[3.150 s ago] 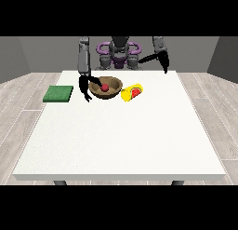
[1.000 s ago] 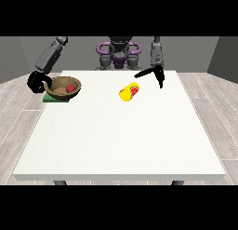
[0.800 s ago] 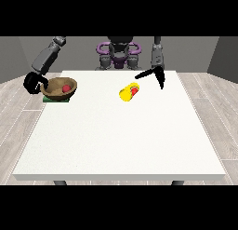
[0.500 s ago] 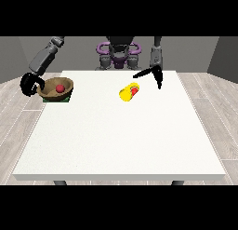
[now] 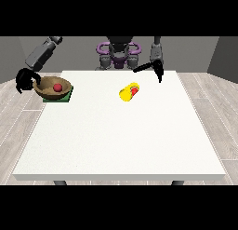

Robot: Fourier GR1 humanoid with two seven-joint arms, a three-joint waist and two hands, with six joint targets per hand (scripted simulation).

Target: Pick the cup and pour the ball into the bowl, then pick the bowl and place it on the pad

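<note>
The bowl (image 5: pixel 52 88) is still held just above the pad (image 5: pixel 66 97), upper left; curled fingers (image 5: pixel 23 78) grip its rim, so withdrawing early could tip it.

You see no readable text, label, brand, number or sign anywhere here: nothing legible on the yellow cup (image 5: pixel 128 92), brown wooden bowl (image 5: pixel 49 90), green square pad (image 5: pixel 68 97) or white table (image 5: pixel 121 136).

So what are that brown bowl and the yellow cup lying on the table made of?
The bowl looks like wood: mottled brown, matte, grain-like streaks, though glazed clay is possible. The cup, on its side, looks like smooth plastic: flat bright yellow with a red picture on the outside. The pad under the bowl looks like flat matte green foam or rubber.
</note>
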